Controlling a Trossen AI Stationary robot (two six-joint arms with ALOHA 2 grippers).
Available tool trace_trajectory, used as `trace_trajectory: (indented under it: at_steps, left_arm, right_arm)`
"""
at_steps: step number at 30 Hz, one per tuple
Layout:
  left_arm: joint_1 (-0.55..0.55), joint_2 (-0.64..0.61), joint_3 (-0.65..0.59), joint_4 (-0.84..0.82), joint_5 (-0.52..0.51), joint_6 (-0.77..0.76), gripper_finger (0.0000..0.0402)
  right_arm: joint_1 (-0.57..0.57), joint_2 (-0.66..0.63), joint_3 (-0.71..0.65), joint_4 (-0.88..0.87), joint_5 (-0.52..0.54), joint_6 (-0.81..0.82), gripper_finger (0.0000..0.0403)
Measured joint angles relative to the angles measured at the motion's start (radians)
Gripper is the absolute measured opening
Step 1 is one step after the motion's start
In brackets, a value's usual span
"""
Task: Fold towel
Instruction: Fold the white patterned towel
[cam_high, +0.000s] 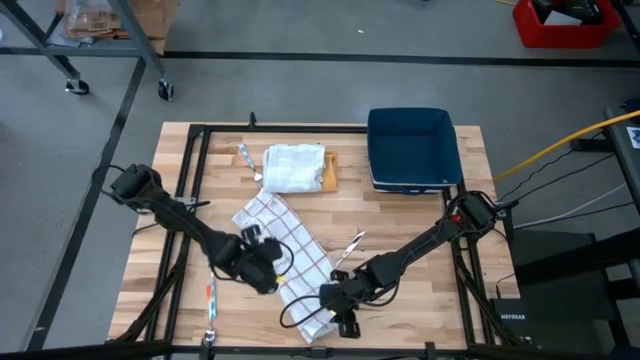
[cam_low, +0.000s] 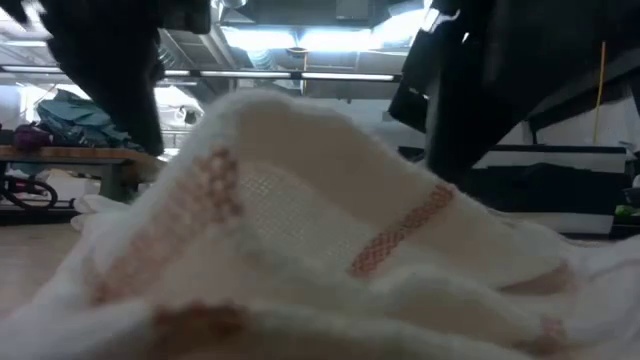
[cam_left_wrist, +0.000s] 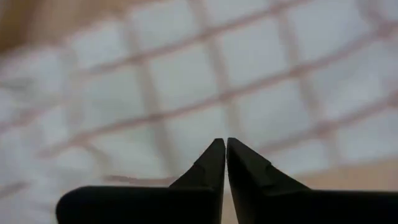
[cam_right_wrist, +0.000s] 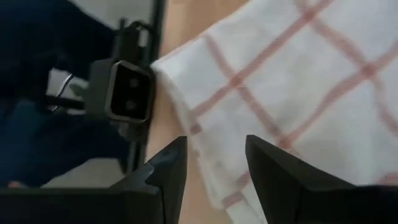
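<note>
the towel (cam_low: 300, 250) fills the lower half of the low view in a blur, hiding the table behind it.

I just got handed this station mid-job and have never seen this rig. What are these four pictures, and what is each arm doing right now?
These are four cameras on one two-armed robot at a wooden table.

The overhead picture shows everything: a checked towel lies spread diagonally, with a folded white towel and a blue bin farther back.

The table-level picture looks across the checked towel from very close, so cloth fills its lower half.

The other two pictures come from each arm's wrist. The left gripper sits low over the towel's middle, its fingers together; they pinch no cloth. The right gripper hovers at the towel's near corner, fingers apart, holding nothing.

The fold has not begun.
</note>
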Motion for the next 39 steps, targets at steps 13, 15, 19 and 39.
trace_trajectory:
  at_steps: [13,15,19,39]
  left_arm:
    - [-0.104,0.080,0.001,0.440,0.153,0.233,0.0115]
    - [-0.111,0.096,0.001,0.502,0.152,0.290,0.0131]
    - [-0.126,0.143,0.002,0.601,0.150,0.393,0.0152]
    - [-0.158,0.289,0.001,0.749,0.149,0.536,0.0159]
  right_arm:
    - [0.000,0.005,0.001,-0.142,-0.099,-0.019,0.0167]
    - [0.000,0.005,0.001,-0.152,-0.106,-0.052,0.0167]
    - [0.008,0.005,0.001,-0.170,-0.112,-0.114,0.0167]
    - [0.079,0.012,0.001,-0.177,0.115,-0.318,0.0167]
